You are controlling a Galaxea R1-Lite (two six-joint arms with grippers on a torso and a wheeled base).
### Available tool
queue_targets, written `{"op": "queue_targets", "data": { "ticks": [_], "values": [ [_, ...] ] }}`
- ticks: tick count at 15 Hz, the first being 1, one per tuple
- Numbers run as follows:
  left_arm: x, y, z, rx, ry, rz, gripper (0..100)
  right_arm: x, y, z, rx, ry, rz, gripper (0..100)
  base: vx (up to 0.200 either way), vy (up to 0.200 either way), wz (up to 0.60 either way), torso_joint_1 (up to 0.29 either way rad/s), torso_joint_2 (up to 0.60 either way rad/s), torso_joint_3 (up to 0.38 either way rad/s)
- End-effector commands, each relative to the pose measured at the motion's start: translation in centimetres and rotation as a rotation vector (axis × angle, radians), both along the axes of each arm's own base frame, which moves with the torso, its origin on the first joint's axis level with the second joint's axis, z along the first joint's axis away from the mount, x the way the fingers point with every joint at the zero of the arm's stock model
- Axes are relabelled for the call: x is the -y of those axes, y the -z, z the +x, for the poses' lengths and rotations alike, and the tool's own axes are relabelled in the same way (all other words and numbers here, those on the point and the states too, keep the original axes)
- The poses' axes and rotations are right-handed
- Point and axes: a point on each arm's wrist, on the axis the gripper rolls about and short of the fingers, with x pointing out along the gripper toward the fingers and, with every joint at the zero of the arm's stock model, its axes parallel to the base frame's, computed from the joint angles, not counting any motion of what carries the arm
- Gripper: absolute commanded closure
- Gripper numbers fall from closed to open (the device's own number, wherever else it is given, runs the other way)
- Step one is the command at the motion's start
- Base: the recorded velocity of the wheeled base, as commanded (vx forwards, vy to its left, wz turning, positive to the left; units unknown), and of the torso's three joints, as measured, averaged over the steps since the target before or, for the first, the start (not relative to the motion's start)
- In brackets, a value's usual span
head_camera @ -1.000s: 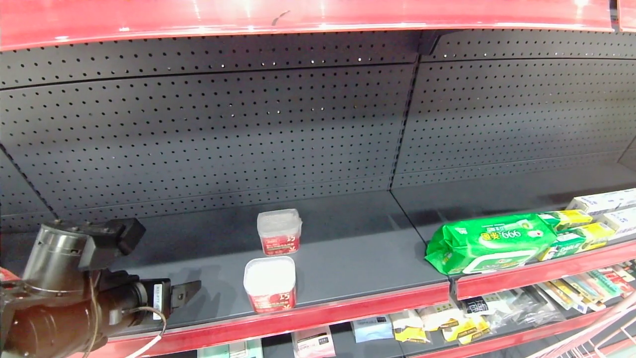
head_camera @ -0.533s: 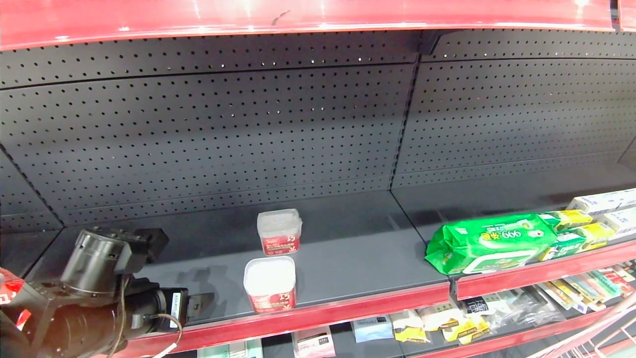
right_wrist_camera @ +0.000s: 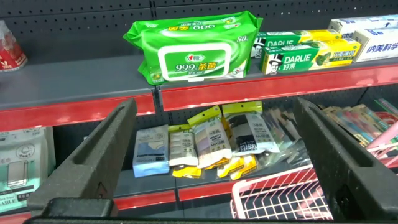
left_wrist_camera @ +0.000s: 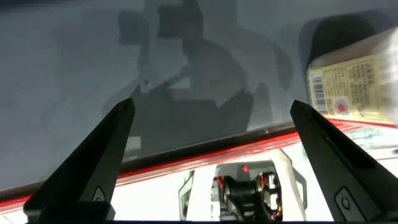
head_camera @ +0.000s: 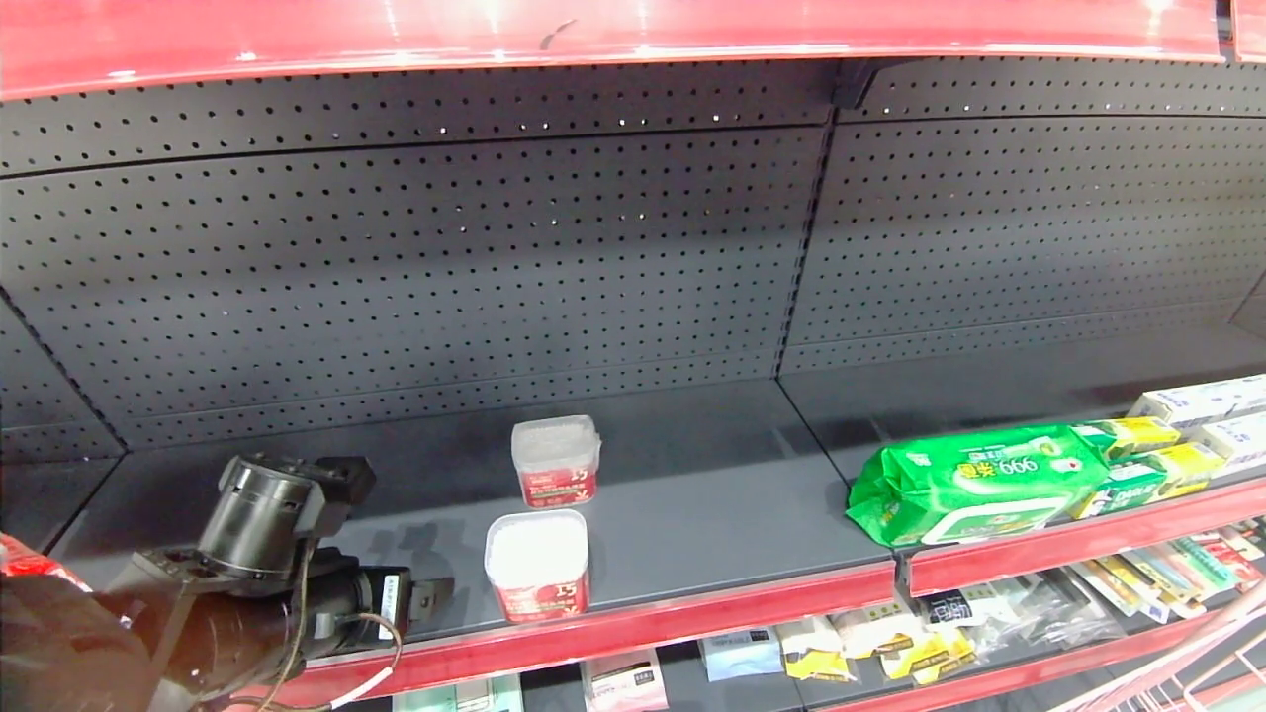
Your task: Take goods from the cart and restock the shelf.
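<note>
Hovering lower left beside the front tub [head_camera: 537,566], our left gripper [head_camera: 435,596] spreads empty fingers [left_wrist_camera: 93,168] wide, probably to clear it; the right gripper [right_wrist_camera: 216,102] gapes empty too.

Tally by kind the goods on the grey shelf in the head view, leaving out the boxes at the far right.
Red-labelled tubs: 2, one in front and one behind it
Green wipes pack: 1
Total: 3
</note>
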Motion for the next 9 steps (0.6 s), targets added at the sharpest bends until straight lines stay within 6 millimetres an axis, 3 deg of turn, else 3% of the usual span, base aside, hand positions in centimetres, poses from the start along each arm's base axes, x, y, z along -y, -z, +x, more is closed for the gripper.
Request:
{"op": "queue_targets", "data": {
  "ticks": [1,9],
  "values": [
    [0.2,0.6,0.2,-0.023,0.006,0.009,0,0.0,0.0,0.0,-0.002,0.0,-0.001,0,0.0,0.0,0.0,0.0,0.0,0.0],
    [1.2,1.2,2.0,0.047,0.015,-0.023,0,0.0,0.0,0.0,-0.002,0.0,-0.001,0,0.0,0.0,0.0,0.0,0.0,0.0]
  ]
}}
